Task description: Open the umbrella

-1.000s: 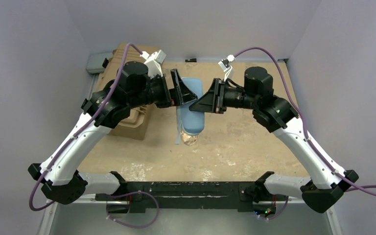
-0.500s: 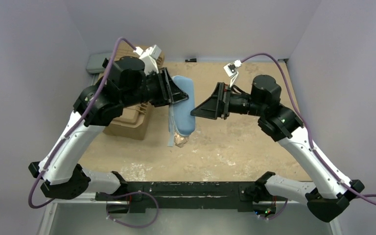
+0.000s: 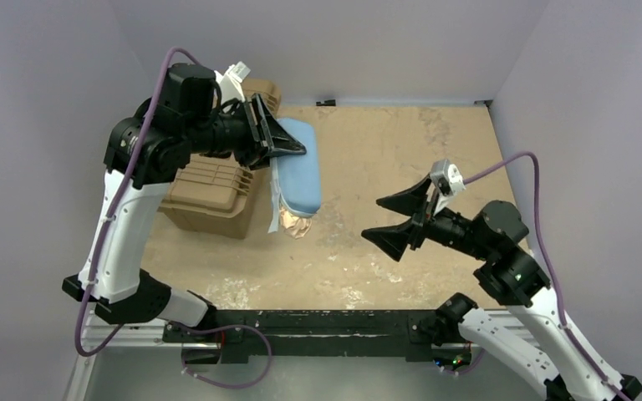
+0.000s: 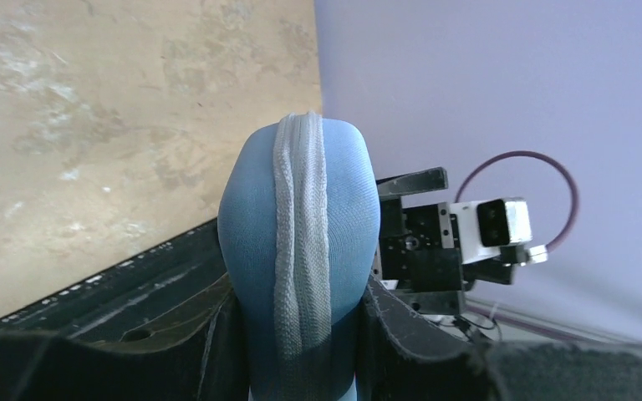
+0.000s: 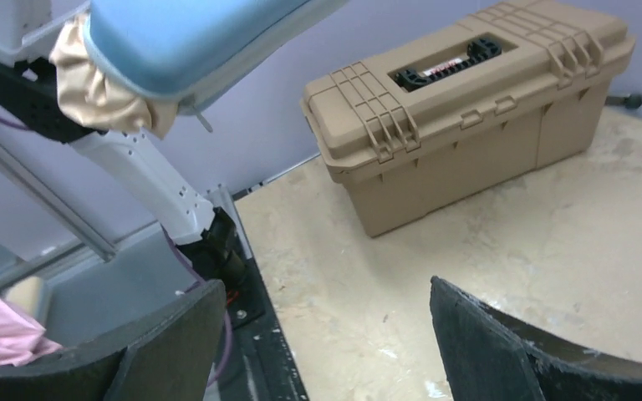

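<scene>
The umbrella is mostly hidden inside a light-blue fabric sleeve (image 3: 298, 171); only a crumpled bit of its beige cloth (image 3: 291, 224) pokes out of the sleeve's near end. My left gripper (image 3: 288, 150) is shut across the sleeve's far end and holds it above the table. In the left wrist view the sleeve (image 4: 301, 242) fills the gap between the black fingers (image 4: 422, 334). My right gripper (image 3: 374, 220) stands wide open to the right of the sleeve, well apart from it and holding nothing. From the right wrist, sleeve (image 5: 184, 42) and beige cloth (image 5: 96, 83) hang at upper left.
A tan ribbed hard case (image 3: 213, 188) with a black handle sits on the table at the left, under my left arm; it also shows as the case (image 5: 468, 109) in the right wrist view. A black rail (image 3: 318, 326) runs along the near edge. Pink cloth (image 5: 0, 326) lies beyond it.
My right gripper opened, let go of the sleeve and drew back toward the near right. My left gripper closed on the sleeve and carried it left.
</scene>
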`<state>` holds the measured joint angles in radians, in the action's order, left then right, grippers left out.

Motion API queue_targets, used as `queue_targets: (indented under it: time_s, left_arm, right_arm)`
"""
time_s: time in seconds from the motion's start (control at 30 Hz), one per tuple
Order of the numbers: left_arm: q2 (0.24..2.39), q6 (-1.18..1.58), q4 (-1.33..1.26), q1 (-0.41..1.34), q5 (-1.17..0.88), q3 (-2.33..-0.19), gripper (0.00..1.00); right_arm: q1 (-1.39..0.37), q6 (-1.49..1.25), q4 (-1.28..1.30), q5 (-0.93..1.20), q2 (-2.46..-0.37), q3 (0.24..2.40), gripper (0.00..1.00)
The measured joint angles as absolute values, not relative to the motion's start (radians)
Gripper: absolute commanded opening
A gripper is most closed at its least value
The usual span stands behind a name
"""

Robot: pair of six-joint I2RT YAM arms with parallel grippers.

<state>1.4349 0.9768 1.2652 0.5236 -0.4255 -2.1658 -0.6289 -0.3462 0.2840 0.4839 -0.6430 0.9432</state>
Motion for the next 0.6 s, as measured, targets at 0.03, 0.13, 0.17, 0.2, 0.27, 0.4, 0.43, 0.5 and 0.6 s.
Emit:
queue_targets:
  time_s: [0.03,0.13,0.17,0.2,0.27,0.4,0.43,0.5,0.6]
  left_arm:
    - [1.444,0.990,1.261,0.522,-0.447,-2.172,0.00]
    - [1.465,1.032,1.241,0.518,-0.516,-2.172,0.00]
    - [1.470,1.041,1.232,0.517,-0.532,-2.171,0.00]
    - [1.475,1.050,1.218,0.517,-0.550,-2.168,0.00]
    - [1.475,1.060,1.191,0.517,-0.573,-2.156,0.00]
    - [1.456,1.092,1.083,0.519,-0.625,-2.066,0.00]
    - [1.452,1.103,1.054,0.520,-0.633,-2.037,0.00]
    - [1.450,1.119,1.013,0.524,-0.642,-1.996,0.00]
    - [1.450,1.131,0.975,0.531,-0.640,-1.964,0.00]
  right_arm:
    - [-0.630,-0.329,0.246,0.489,-0.613,0.906,0.86]
    - [-0.635,-0.289,0.144,0.506,-0.595,0.863,0.82]
    - [-0.635,-0.277,0.120,0.515,-0.604,0.862,0.79]
    - [-0.637,-0.262,0.086,0.524,-0.617,0.862,0.77]
    - [-0.641,-0.239,0.052,0.541,-0.638,0.865,0.75]
    - [-0.661,-0.201,0.030,0.567,-0.690,0.896,0.69]
    - [-0.668,-0.194,0.028,0.570,-0.702,0.908,0.67]
    - [-0.682,-0.181,0.025,0.576,-0.725,0.933,0.62]
    - [-0.696,-0.168,0.022,0.579,-0.742,0.965,0.61]
